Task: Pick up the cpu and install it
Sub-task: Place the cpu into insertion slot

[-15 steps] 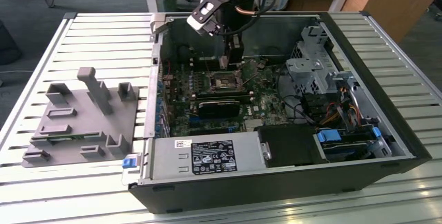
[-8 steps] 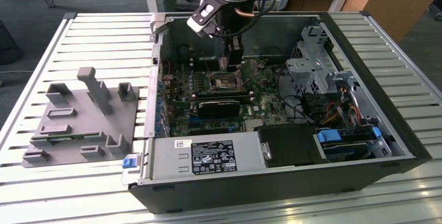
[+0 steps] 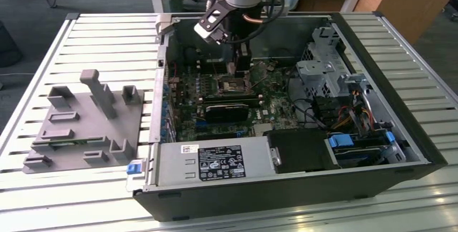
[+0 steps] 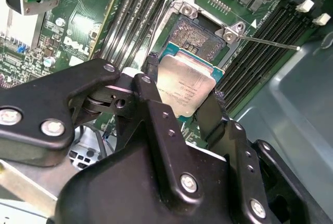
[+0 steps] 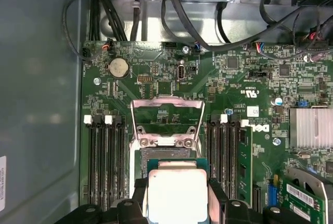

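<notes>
Over the socket (image 4: pixel 200 31) | gripper (image 4: pixel 183 86) clasps cpu (image 5: pixel 178 193) | its underside hidden

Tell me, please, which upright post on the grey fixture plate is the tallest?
The narrow leaning post at the far middle of the plate; it rises well above the squat blocks beside it.

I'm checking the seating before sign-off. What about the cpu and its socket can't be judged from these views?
- Whether the cpu touches the socket: in both wrist views the cpu covers the gap.
- The cpu's underside: it faces away from both wrist cameras.
- One edge of the cpu in the first wrist view: cut off by the frame.
- The hold of the gripper in the exterior view: too small to tell.
</notes>
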{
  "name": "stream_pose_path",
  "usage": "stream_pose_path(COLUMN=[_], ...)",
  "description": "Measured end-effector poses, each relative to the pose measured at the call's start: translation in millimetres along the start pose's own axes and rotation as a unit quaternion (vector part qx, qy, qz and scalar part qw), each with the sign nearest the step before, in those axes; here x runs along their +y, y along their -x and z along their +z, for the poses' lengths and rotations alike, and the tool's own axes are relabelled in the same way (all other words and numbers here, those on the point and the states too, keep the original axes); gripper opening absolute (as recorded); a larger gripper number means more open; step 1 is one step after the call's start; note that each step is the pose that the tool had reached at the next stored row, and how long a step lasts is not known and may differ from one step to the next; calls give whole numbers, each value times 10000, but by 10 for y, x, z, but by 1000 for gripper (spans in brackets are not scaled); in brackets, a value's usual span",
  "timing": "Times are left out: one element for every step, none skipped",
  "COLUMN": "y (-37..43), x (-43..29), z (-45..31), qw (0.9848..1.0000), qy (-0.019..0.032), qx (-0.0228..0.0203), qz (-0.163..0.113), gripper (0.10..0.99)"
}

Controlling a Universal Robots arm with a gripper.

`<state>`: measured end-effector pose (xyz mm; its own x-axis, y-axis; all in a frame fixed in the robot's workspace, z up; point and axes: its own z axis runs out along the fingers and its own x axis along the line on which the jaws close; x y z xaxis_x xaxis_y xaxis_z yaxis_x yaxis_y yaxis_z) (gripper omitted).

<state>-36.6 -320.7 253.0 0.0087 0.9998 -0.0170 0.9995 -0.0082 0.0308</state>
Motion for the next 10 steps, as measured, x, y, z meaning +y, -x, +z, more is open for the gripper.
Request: stream_pose_path(y=[0, 0, 0, 0, 0, 0, 0, -1, -1, -1], x=[0, 0, -1, -1, -1, -1, -1, -1, -1, -1], z=[8, 14, 20, 24, 27, 30, 33, 35, 37, 39], qw=[10000, 10000, 10000, 10000, 10000, 10000, 10000, 10000, 10000, 10000], qy=[0, 0, 0, 0, 0, -1, -1, -1, -1, -1], qx=[0, 0, 0, 0, -1, -2, -3, -5, -8, -11], qz=[0, 0, 0, 0, 0, 0, 0, 0, 0, -1], gripper=[541, 541, 541, 541, 541, 541, 541, 541, 541, 541])
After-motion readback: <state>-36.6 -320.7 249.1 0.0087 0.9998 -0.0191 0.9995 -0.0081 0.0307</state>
